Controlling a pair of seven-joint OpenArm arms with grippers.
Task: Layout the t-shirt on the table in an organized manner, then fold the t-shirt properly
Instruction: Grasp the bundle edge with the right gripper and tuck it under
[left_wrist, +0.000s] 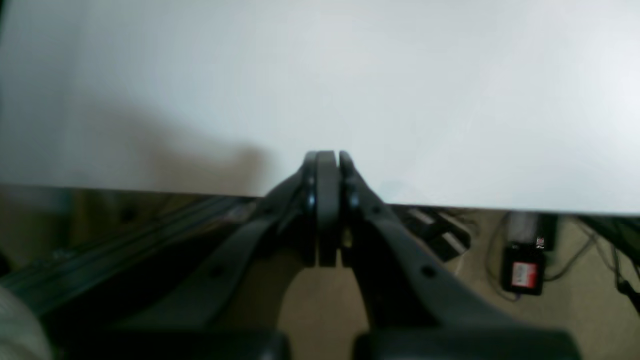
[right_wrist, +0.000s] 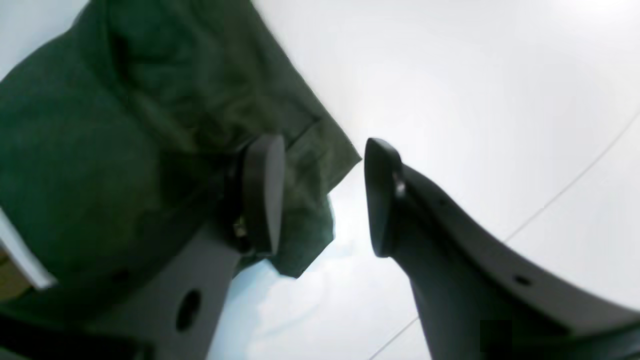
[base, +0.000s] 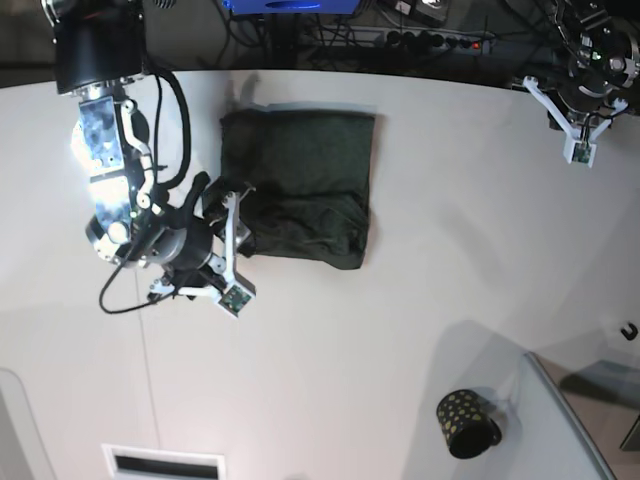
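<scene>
The dark green t-shirt (base: 300, 185) lies folded into a compact rectangle on the white table (base: 450, 280), at the far middle. My right gripper (base: 235, 235) hovers at the shirt's near-left corner. In the right wrist view it (right_wrist: 322, 195) is open, one finger (right_wrist: 262, 195) over the t-shirt (right_wrist: 125, 125), the other over bare table (right_wrist: 475, 75), with a fabric corner showing below the gap. My left gripper (base: 578, 140) hangs at the far right edge, away from the shirt. In the left wrist view it (left_wrist: 327, 160) is shut on nothing above the table (left_wrist: 400, 75).
A small black cup with gold dots (base: 465, 423) stands near the front right. A grey slab (base: 570, 420) sits at the front right corner beside it. A thin seam line (right_wrist: 570, 185) crosses the tabletop. Cables and a power strip lie beyond the far edge.
</scene>
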